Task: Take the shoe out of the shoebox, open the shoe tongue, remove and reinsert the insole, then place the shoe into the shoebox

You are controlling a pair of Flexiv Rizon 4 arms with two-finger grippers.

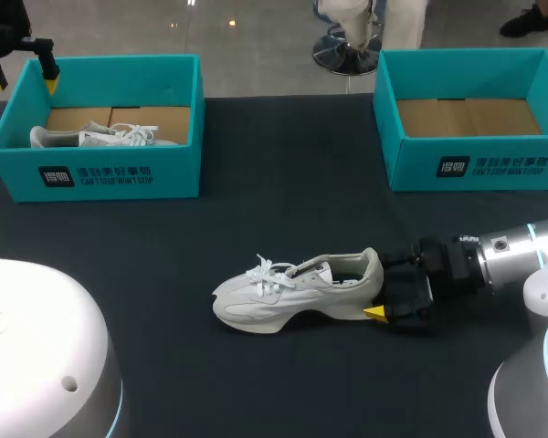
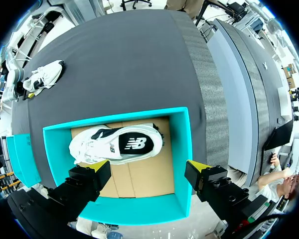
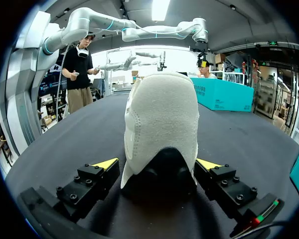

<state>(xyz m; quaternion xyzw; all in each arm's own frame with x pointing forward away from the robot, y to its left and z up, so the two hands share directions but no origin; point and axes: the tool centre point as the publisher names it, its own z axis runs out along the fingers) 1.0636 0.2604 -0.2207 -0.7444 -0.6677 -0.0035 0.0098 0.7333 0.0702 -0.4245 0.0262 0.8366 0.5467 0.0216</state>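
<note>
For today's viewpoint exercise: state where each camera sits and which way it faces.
Head: above and behind, looking down on the table; right arm shows at right.
Left wrist: over the left box, looking down at the boxed shoe; left gripper shows.
Right wrist: near table level, facing the heel of the loose shoe; right gripper shows.
Shared: all show the loose shoe.

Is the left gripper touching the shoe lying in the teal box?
Apart. Head view shows the left gripper at the back corner of the box, clear of the shoe on its floor.
</note>
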